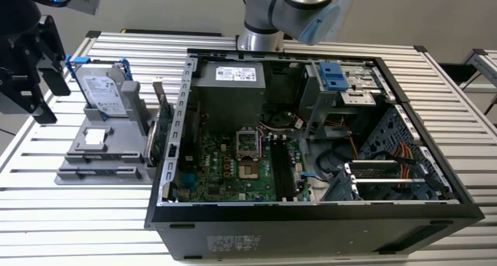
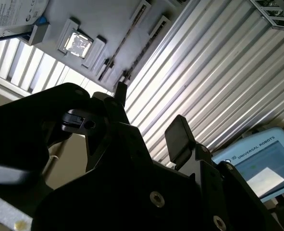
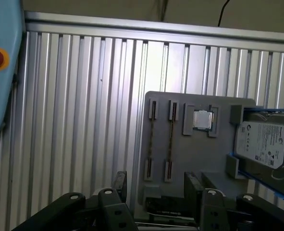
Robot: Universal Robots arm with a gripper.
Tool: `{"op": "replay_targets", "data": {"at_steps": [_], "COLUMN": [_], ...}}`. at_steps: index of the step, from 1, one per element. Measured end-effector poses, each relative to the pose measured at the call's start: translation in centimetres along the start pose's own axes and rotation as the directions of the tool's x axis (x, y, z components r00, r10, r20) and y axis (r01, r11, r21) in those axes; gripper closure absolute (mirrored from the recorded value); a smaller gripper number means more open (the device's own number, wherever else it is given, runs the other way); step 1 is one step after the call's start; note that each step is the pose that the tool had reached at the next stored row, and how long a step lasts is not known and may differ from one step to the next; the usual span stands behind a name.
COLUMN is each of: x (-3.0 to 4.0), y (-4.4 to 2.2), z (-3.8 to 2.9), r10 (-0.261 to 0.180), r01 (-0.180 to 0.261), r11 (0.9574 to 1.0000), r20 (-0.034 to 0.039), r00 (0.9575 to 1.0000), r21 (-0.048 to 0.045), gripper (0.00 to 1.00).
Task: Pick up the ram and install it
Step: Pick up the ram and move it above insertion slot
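Claw (image 3: 155,178) gapes empty near the grey tray (image 3: 199,154); the exterior view adds the open computer case (image 1: 311,219).

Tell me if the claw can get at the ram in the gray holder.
Probably yes. The claw is open and empty near the holder, and nothing covers the ram standing edge-on in its slot.

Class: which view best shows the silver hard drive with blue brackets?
The exterior view: the silver hard drive shows there uncropped. The first wrist view crops it at the edge; the second wrist view catches one corner.
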State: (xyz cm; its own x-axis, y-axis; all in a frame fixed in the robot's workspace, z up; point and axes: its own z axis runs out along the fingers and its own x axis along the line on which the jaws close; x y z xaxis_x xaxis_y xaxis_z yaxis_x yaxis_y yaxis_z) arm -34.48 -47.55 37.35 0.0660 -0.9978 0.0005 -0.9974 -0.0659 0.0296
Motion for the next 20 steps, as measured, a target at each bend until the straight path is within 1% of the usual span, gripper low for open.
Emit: {"op": "replay_targets", "data": {"at_steps": [20], "x": [0.0], "y": [-0.03], "z": [1.09], "r10": [0.015], "r01": [-0.015], "r11": [0.9999], "r20": [-0.0003], "r00": [0.9999], "r21": [0.0007], "gripper": [0.0]}}
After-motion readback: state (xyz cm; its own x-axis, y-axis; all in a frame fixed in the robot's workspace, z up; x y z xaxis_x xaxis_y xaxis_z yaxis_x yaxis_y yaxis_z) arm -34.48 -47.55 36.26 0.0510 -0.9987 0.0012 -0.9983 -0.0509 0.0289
